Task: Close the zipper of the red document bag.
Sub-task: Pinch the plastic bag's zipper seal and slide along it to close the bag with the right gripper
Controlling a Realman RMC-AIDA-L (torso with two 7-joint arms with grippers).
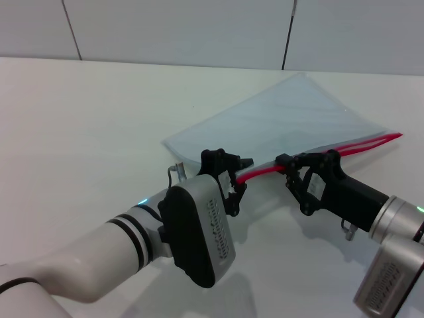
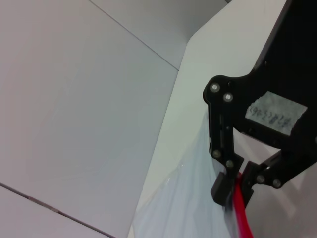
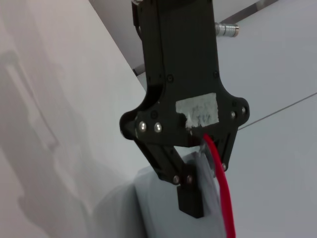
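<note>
The left gripper (image 1: 242,173) is clamping the near end of the zipper (image 1: 318,154), and the right gripper (image 1: 289,171) is pinching it just beside (both ends lifted slightly). Beyond them, the red document bag (image 1: 285,119) is lying flat across the white bench (image 1: 79,126).

Both arms are glossy white with black bands and ribbed grey wrist housings, ending in a black left gripper (image 1: 237,173) and right gripper (image 1: 295,173) studded with silver screws and pale taped labels.
</note>
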